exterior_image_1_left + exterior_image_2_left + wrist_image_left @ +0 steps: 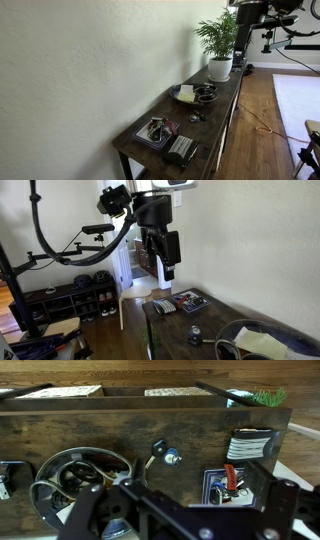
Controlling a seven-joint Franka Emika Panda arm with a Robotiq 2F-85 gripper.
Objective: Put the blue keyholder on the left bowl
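The blue keyholder (166, 456) lies on the dark wooden table between the dishes; it also shows in both exterior views (197, 114) (195, 334). The left bowl (211, 494), a squarish grey-blue dish, holds keys with a red tag (231, 477); it shows in both exterior views (146, 141) (180, 308). My gripper (180, 510) is open and empty. It hangs high above the table in both exterior views (245, 18) (162, 265), well clear of the keyholder.
A round dark blue dish (178, 97) (268, 338) with paper notes in it stands past the keyholder. A potted plant (220, 45) is at the table's far end. A black striped object (182, 150) (250, 444) lies beside the squarish dish. A wall runs along one side of the table.
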